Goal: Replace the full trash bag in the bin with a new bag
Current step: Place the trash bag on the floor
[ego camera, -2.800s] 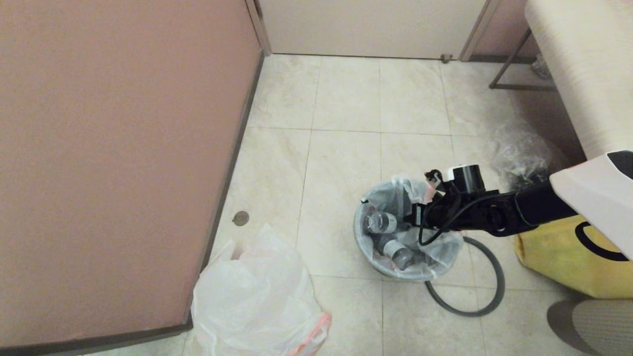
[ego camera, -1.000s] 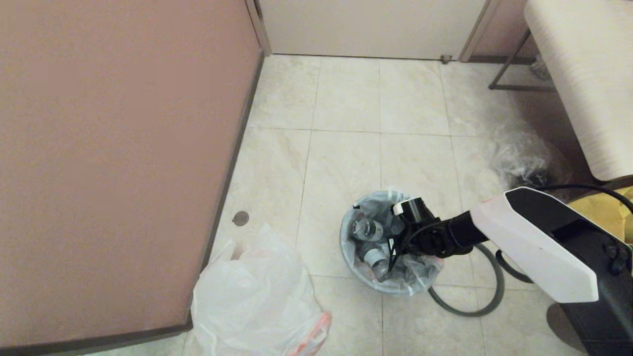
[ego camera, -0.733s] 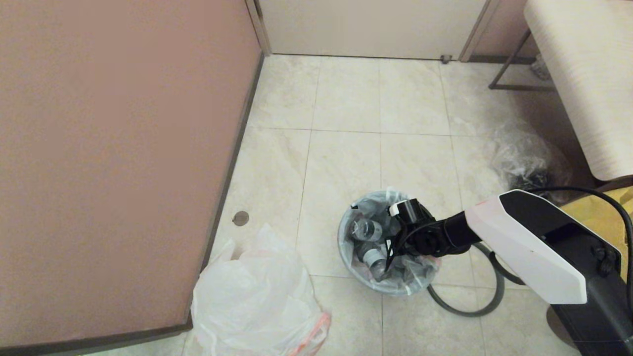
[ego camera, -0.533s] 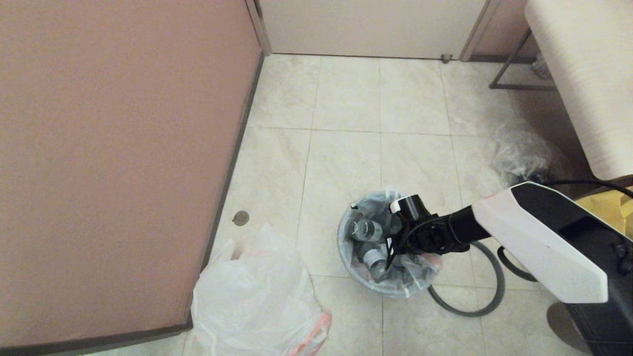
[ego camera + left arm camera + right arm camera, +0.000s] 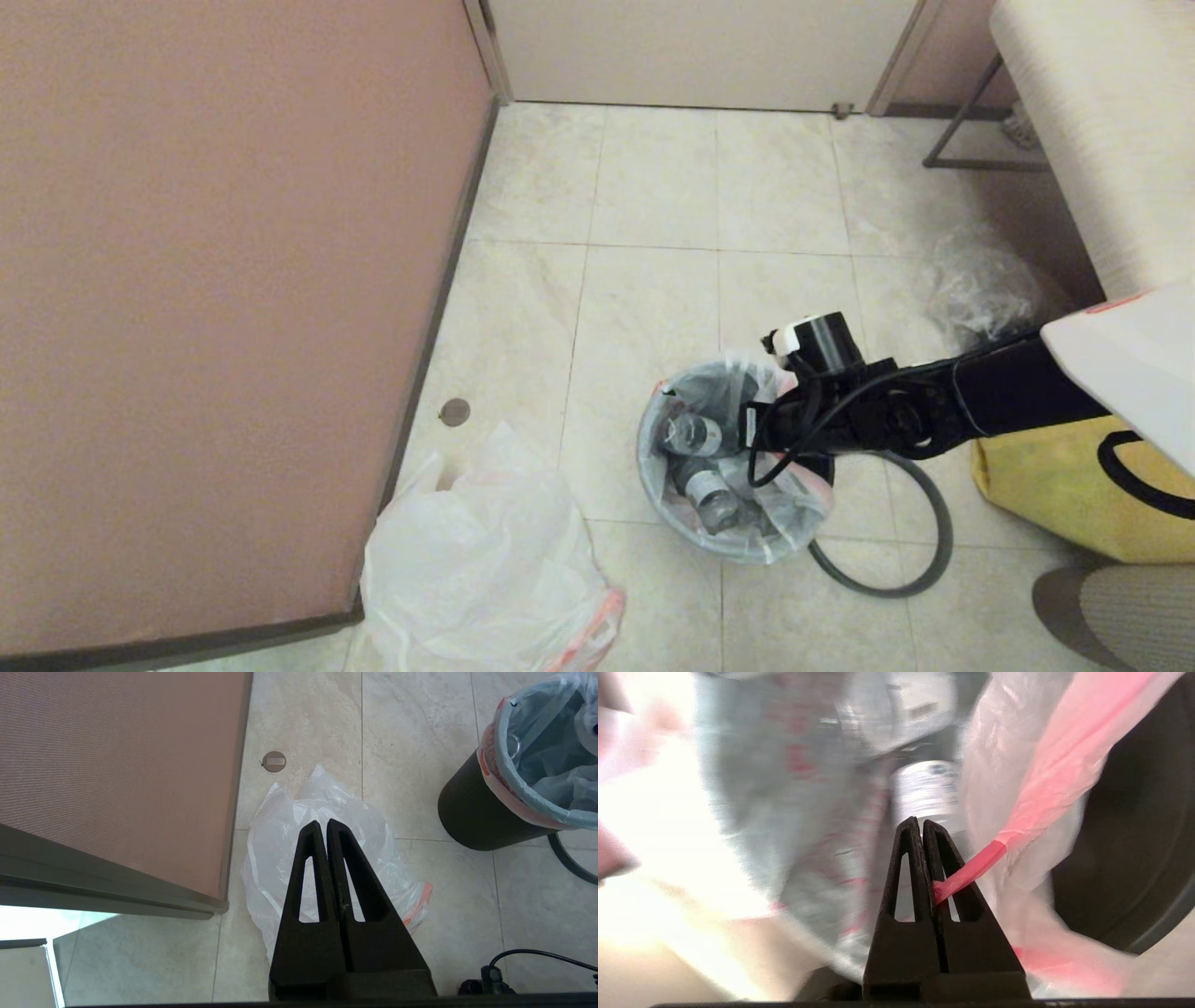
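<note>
Drawstring band [image 5: 971, 870] between right fingers [image 5: 945, 877]

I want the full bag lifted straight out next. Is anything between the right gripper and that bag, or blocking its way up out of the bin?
Nothing visible does. The right gripper is shut on the full trash bag by its orange drawstring band, inside the bin. The grey hoop lies on the floor beside it.

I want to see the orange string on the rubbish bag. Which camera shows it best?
The right wrist view: the orange drawstring runs right into the shut right tool, close up. The head view shows only small orange bits at the full trash bag, behind the arm. The left wrist view shows just its orange band around the bin.
</note>
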You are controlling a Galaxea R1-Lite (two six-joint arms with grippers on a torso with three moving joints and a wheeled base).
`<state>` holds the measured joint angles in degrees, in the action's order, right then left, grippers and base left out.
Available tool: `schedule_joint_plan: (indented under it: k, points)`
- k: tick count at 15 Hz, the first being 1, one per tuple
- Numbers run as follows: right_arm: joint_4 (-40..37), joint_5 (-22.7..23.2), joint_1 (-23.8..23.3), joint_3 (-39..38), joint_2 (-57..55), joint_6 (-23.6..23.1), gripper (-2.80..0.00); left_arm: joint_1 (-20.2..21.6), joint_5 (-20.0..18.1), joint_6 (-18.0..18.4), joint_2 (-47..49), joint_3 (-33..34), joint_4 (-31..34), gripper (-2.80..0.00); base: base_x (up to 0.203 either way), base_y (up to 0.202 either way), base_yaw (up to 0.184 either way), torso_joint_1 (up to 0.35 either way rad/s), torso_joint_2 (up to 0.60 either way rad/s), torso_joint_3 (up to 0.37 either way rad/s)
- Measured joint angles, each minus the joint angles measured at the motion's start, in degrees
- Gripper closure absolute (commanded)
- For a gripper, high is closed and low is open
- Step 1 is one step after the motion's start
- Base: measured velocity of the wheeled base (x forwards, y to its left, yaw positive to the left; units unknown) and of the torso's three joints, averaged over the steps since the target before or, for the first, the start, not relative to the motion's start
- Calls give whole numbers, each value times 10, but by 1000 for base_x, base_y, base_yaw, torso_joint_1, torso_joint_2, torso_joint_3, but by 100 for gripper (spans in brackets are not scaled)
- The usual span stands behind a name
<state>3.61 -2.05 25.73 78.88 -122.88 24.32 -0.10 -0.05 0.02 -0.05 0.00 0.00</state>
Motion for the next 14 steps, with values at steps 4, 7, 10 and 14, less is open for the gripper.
schedule_joint_plan:
  k: [4, 7, 10, 14]
  points:
    - [0, 27, 2, -4, 35, 25, 0, 0, 0, 0, 0, 0, 0, 0, 0, 0, 0, 0, 0, 0]
    - [-3, 34, 3, -7, 60, 29, 0, 0, 0, 0, 0, 0, 0, 0, 0, 0, 0, 0, 0, 0]
    - [0, 42, 2, -13, 65, 22, 0, 0, 0, 0, 0, 0, 0, 0, 0, 0, 0, 0, 0, 0]
    - [6, 35, -5, 8, 0, 3, 0, 0, 0, 0, 0, 0, 0, 0, 0, 0, 0, 0, 0, 0]
